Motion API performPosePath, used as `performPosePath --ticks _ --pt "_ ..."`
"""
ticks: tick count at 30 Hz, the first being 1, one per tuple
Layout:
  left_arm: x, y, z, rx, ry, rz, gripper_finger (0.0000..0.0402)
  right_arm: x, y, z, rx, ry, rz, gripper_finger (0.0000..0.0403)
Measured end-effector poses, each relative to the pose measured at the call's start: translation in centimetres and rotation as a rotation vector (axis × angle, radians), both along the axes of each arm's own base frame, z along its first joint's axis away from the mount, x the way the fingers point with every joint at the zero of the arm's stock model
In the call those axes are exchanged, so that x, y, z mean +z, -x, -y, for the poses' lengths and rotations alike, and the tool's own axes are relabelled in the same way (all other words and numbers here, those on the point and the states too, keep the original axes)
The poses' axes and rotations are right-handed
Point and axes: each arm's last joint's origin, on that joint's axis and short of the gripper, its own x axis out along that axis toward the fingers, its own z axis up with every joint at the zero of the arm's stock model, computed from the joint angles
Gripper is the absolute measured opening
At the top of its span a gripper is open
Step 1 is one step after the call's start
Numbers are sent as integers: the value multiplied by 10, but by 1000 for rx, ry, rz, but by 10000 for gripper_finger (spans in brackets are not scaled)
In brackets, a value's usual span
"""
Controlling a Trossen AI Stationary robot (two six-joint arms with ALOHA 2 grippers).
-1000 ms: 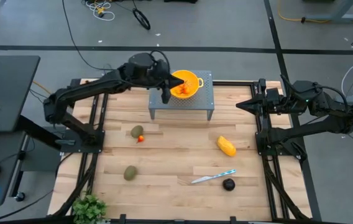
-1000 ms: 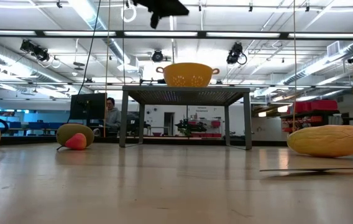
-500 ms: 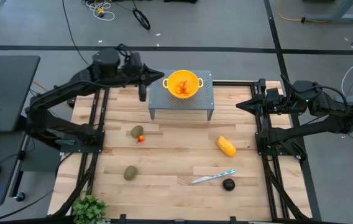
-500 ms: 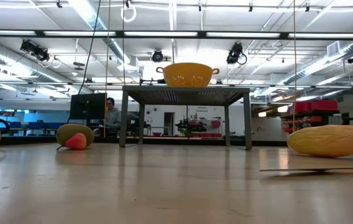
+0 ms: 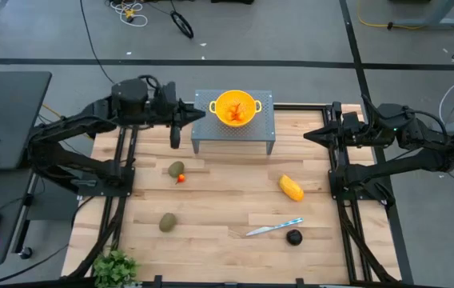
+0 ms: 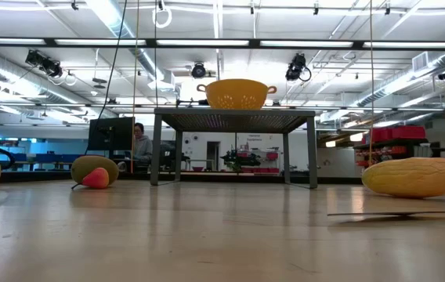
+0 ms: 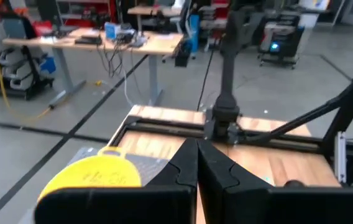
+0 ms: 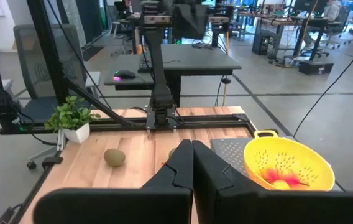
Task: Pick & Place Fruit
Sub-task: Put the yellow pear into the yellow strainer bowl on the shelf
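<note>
A yellow perforated bowl (image 5: pixel 236 107) stands on a grey perforated stand (image 5: pixel 233 134) at the table's far middle, with small orange-red fruit (image 8: pixel 279 177) inside it. On the wood lie two olive-brown ovals (image 5: pixel 177 169) (image 5: pixel 167 222), a tiny orange-red piece (image 5: pixel 181 178), a yellow-orange oblong (image 5: pixel 291 188) and a dark round fruit (image 5: pixel 294 237). My left gripper (image 5: pixel 199 113) hangs shut and empty, left of the bowl. My right gripper (image 5: pixel 307 134) waits shut and empty at the far right.
A slim knife (image 5: pixel 273 228) lies near the dark round fruit. A small potted plant (image 5: pixel 115 268) stands at the near left corner. Metal frames (image 5: pixel 119 184) run along both sides of the table. Beyond the table the low view shows a person at a monitor (image 6: pixel 138 141).
My left gripper has drawn back from above the yellow bowl toward the table's left edge, staying shut, and has left the top of the low view. The fruit on the table and the bowl have kept their places.
</note>
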Motion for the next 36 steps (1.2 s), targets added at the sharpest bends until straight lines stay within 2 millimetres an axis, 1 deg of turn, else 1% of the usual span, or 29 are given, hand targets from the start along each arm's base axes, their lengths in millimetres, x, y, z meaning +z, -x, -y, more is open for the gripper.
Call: performPosePath --ticks 4,7,11,20,26,36 --pt "-16 -7 10 4 22 -35 1 0 0 0 -1 -6 0 0" --pt "-24 -9 17 -12 47 -33 1 0 0 0 -1 -5 0 0" --pt "-38 -14 29 -44 51 -72 1 0 0 0 -1 -2 0 0" --pt "-38 -15 49 -83 -2 -62 1 0 0 0 -1 -2 0 0" --pt "-40 -14 57 -126 -38 -86 1 0 0 0 -1 -2 0 0" --pt "-55 -8 69 -184 -54 -257 2 0 0 0 -12 0 0 0"
